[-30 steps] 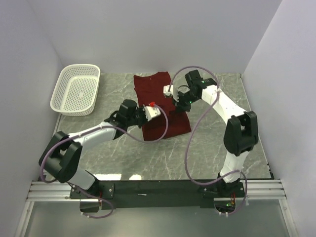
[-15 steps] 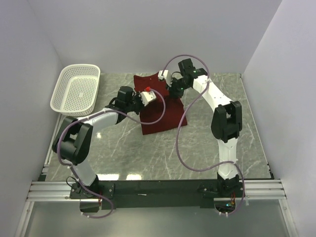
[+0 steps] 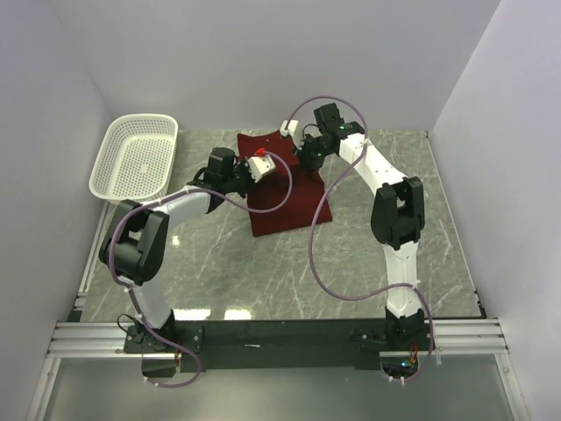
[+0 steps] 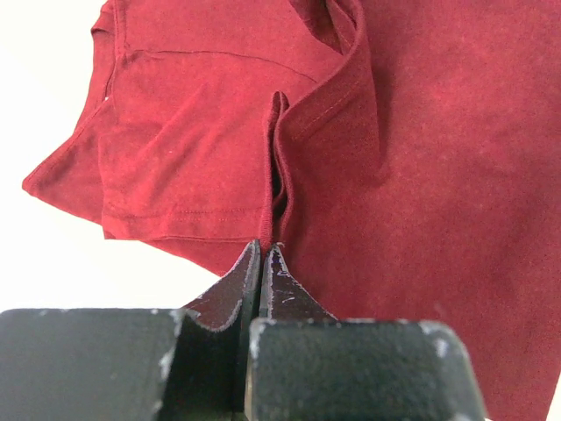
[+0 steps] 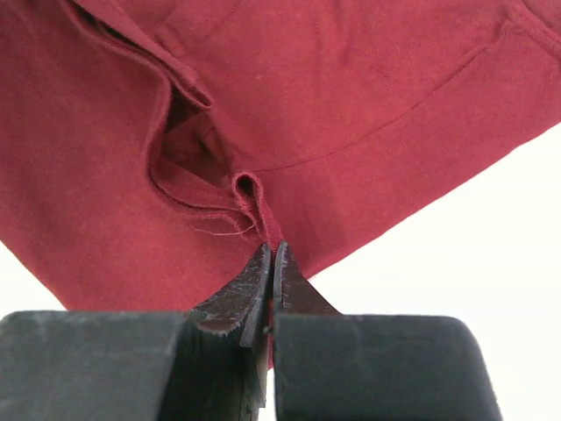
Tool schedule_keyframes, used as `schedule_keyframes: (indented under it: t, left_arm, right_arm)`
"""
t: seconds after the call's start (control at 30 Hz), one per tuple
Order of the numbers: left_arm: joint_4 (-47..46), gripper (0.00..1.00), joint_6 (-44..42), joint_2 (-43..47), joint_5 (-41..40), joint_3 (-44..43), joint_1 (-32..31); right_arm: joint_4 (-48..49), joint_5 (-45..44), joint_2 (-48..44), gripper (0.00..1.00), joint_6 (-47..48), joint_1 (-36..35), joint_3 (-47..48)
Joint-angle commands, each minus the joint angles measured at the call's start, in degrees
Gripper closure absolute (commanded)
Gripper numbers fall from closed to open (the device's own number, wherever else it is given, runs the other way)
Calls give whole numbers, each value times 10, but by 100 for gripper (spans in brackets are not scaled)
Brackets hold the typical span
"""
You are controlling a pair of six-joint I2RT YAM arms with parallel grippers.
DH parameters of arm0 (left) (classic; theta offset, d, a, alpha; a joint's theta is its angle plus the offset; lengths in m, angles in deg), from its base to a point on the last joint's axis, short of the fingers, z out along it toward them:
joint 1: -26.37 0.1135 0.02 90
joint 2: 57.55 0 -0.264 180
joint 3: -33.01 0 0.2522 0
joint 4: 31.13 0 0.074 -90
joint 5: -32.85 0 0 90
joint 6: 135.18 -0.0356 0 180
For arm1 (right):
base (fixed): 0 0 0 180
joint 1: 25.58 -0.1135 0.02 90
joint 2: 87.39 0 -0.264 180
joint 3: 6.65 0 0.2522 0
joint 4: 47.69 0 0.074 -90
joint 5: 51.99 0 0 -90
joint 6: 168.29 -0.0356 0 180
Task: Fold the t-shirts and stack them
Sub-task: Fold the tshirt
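The maroon t-shirt (image 3: 282, 206) lies at the back middle of the table, partly doubled over itself. My left gripper (image 3: 268, 170) is over its left part, shut on a pinched ridge of cloth; in the left wrist view the t-shirt (image 4: 421, 175) fills only part of the frame and the left gripper (image 4: 266, 249) clamps a hemmed fold. My right gripper (image 3: 302, 155) is over the shirt's far right part. The right wrist view has the right gripper (image 5: 270, 251) shut on a bunched hem of the t-shirt (image 5: 351, 88). The arms hide part of the shirt's middle.
A white perforated basket (image 3: 136, 158) stands at the back left against the wall. White walls close in the grey marble table (image 3: 263, 272) on three sides. A purple cable (image 3: 320, 228) loops from each arm.
Both grippers have moved toward the back wall, carrying the shirt's near edge with them. The shirt now covers less of the table toward the front right.
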Motion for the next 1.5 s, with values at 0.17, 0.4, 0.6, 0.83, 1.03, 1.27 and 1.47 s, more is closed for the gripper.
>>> schedule_keyframes:
  t: [0.17, 0.4, 0.6, 0.83, 1.03, 1.27, 1.47]
  left_arm:
    - [-6, 100, -3, -21, 16, -43, 5]
    - [2, 100, -9, -37, 12, -60, 8]
    - [10, 100, -7, -59, 8, -84, 12]
    - [8, 100, -1, -65, 1, -85, 17]
    - [4, 100, -1, -63, 2, -79, 21]
    - [8, 100, 0, -73, 5, -92, 21]
    - [8, 100, 4, -80, 7, -96, 21]
  right_arm:
    - [27, -18, 20, 100, -19, 3, 44]
    - [36, -25, 32, 100, -28, 3, 55]
    - [46, -40, 37, 100, -37, 3, 56]
    - [47, -45, 54, 100, -42, 3, 75]
    - [50, -49, 61, 100, -43, 3, 80]
    - [53, -54, 66, 100, -48, 3, 83]
    - [56, -58, 66, 100, -49, 3, 82]
